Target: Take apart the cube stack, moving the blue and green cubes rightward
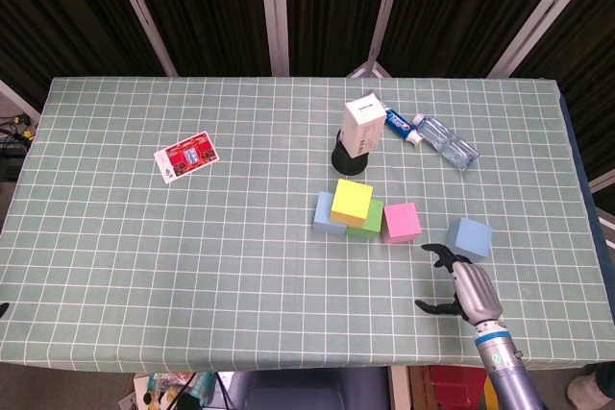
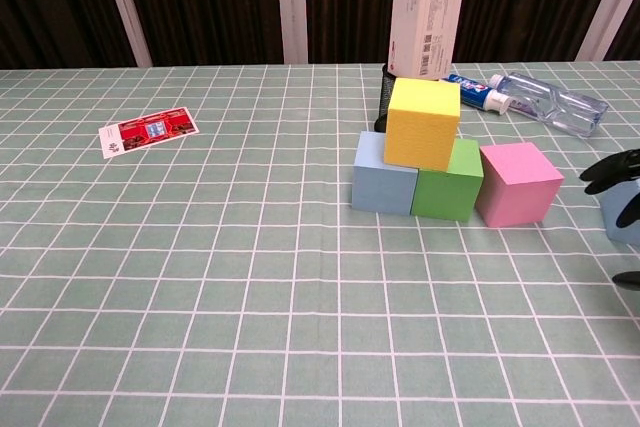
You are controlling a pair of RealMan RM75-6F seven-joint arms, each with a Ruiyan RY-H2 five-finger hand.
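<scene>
Head view, lower right: right hand (image 1: 461,287), fingers spread and holding nothing, lies right of and below the cube stack (image 1: 349,208); loose blue cube nearest.

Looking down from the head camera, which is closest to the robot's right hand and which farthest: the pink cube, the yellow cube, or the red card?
From the right hand:
1. Pink cube, up and to its left.
2. Yellow cube, atop the stack, further left.
3. Red card, far across the table on the left.

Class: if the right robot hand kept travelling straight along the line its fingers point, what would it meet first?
Probably the pink cube: the right robot hand points up-left toward it. Depth is unclear.
</scene>
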